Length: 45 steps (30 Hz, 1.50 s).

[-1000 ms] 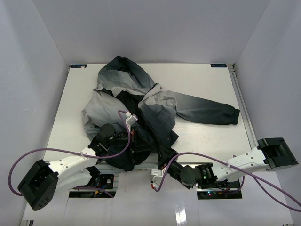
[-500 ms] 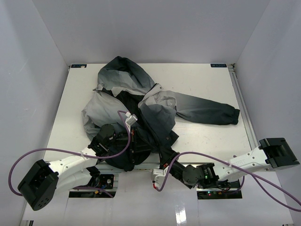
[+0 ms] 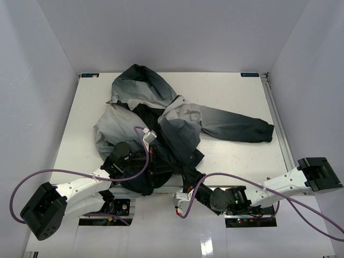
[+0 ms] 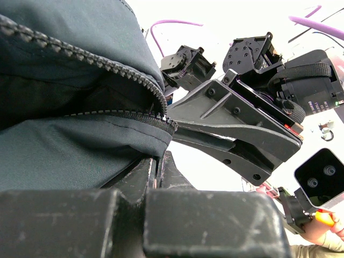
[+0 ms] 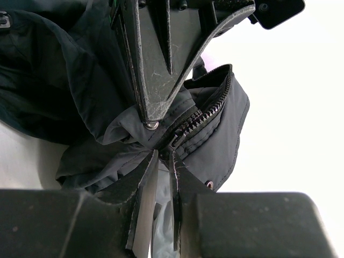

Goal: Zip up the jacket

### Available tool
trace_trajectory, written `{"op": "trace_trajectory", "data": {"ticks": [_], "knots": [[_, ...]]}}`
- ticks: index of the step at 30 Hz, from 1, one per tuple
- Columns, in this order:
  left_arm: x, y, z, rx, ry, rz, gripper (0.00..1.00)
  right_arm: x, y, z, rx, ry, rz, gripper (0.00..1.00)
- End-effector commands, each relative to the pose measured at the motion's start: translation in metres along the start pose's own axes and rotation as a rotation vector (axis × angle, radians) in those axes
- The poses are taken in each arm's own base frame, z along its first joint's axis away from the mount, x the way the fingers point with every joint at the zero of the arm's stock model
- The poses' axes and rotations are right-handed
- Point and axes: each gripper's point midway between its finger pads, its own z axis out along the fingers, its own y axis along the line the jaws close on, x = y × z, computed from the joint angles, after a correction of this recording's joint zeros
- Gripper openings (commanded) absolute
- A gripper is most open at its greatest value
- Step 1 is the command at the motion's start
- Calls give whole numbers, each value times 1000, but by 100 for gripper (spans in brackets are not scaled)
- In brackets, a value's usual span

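At the near edge of the surface (image 3: pixel 236 156), the hem of the jacket (image 3: pixel 177 126) was found gathered between the two arms. The left gripper (image 4: pixel 159 164) was seen clenched on the hem fabric just below the point where the two rows of zipper (image 4: pixel 80 55) teeth met. Facing it, and close to it, the right gripper (image 5: pixel 163 157) was seen pinched nearly closed at the foot of the zipper. The slider (image 5: pixel 175 141) sat just beyond its fingertips. Whether the pull tab itself was caught, or only the fabric beside it, could not be told.

Beyond the slider the two rows of teeth were seen parted, so the front was judged not yet zipped. In the overhead view the garment's long axis was laid from the near hem away toward the far side. The zipper's line was therefore judged to lead away from the arm bases, though its upper course was lost among folds of dark lining. The right gripper was judged the nearer to the slider. The coming move was judged to turn on the slider being drawn away along that line while the hem was anchored by the left gripper.

Farther off, one sleeve (image 3: pixel 231 124) was stretched toward the right, and the hood (image 3: pixel 142 86) lay farthest of all.
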Motion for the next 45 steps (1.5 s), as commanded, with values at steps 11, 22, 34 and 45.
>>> {"op": "trace_trajectory", "data": {"ticks": [11, 22, 34, 45], "knots": [[0, -4, 0, 21, 2, 8, 0, -3, -20, -2, 85, -6, 103, 20], [0, -6, 0, 26, 3, 7, 0, -3, -22, -1, 98, -3, 90, 19], [-2, -8, -2, 27, -1, 15, 0, -5, -13, 3, 69, -1, 66, 20], [-2, -8, -1, 26, 4, 10, 0, -10, -16, 4, 69, -19, 75, 22]]}}
